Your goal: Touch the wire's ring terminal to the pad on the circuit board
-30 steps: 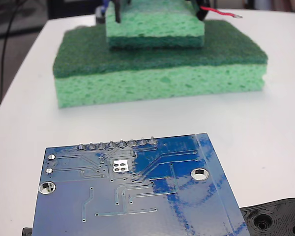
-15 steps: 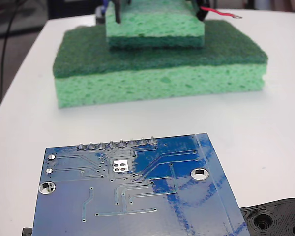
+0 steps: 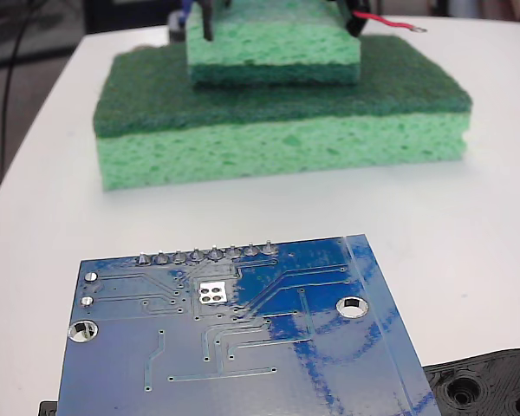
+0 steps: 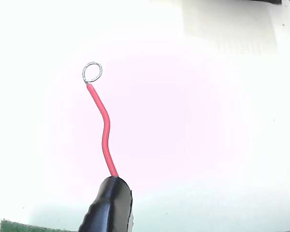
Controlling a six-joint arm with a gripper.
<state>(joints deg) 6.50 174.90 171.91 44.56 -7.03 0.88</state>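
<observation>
White counter (image 3: 494,173) fills your fixed view; the circuit board (image 3: 243,347) and its pad (image 3: 212,292) lie well apart from the wire (image 4: 104,130), whose ring terminal (image 4: 92,72) hangs over bare counter beyond stacked green sponges (image 3: 277,113). You cannot tell how the fingers stand.

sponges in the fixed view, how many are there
2. A large sponge with a dark green top lies on the table beyond the circuit board; a smaller light green sponge sits on top of it. More may be out of frame.
</observation>
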